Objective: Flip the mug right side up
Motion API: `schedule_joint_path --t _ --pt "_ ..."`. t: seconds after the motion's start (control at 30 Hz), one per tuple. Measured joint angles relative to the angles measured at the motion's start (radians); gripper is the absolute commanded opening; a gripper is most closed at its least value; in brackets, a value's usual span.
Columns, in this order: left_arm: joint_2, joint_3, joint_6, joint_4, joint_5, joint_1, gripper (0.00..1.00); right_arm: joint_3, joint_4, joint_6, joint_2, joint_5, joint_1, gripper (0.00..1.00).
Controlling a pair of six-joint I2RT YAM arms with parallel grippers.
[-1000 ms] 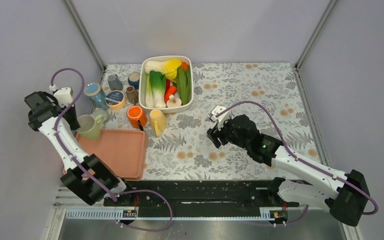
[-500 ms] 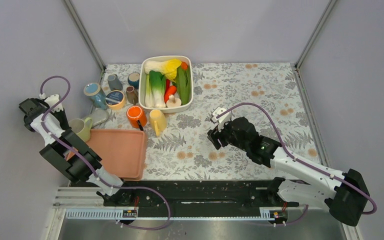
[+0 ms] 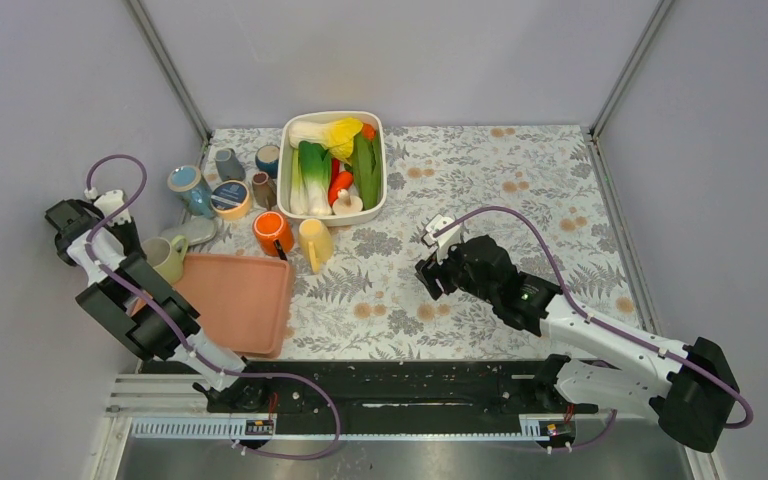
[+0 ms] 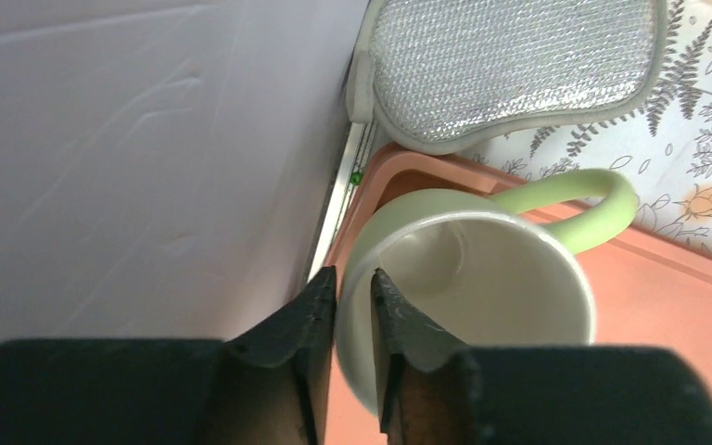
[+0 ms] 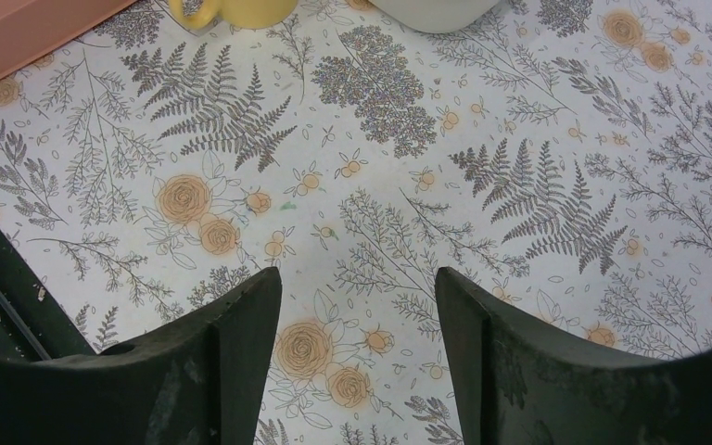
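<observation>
A light green mug (image 3: 167, 256) stands mouth up at the far left corner of the orange tray (image 3: 240, 305); in the left wrist view the mug (image 4: 482, 278) shows its cream inside and its handle points right. My left gripper (image 4: 353, 283) is opening at the mug's rim, one finger inside and one outside; in the top view the gripper (image 3: 150, 250) is at the left wall. My right gripper (image 3: 428, 270) is open and empty over the flowered tablecloth, its fingers (image 5: 241, 324) wide apart.
An orange mug (image 3: 273, 232) and a yellow mug (image 3: 315, 243) stand behind the tray. A white basin (image 3: 335, 118) of vegetables is at the back. Several cups (image 3: 192, 187) cluster at the back left. A grey sponge (image 4: 510, 65) lies beside the tray.
My left arm has swung left and down with the green mug, setting it lower at the tray's far left corner. The right arm has barely moved.
</observation>
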Motion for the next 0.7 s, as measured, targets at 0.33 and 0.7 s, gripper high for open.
schedule_joint_path --t 0.33,0.7 --pt "-0.019 -0.009 0.013 -0.018 0.058 -0.004 0.53 0.0 0.006 0.0 0.0 -0.016 0.0 0.72" --pt "-0.186 0.011 0.024 -0.164 0.087 -0.06 0.66 0.0 0.017 0.024 0.024 -0.005 -0.001 0.75"
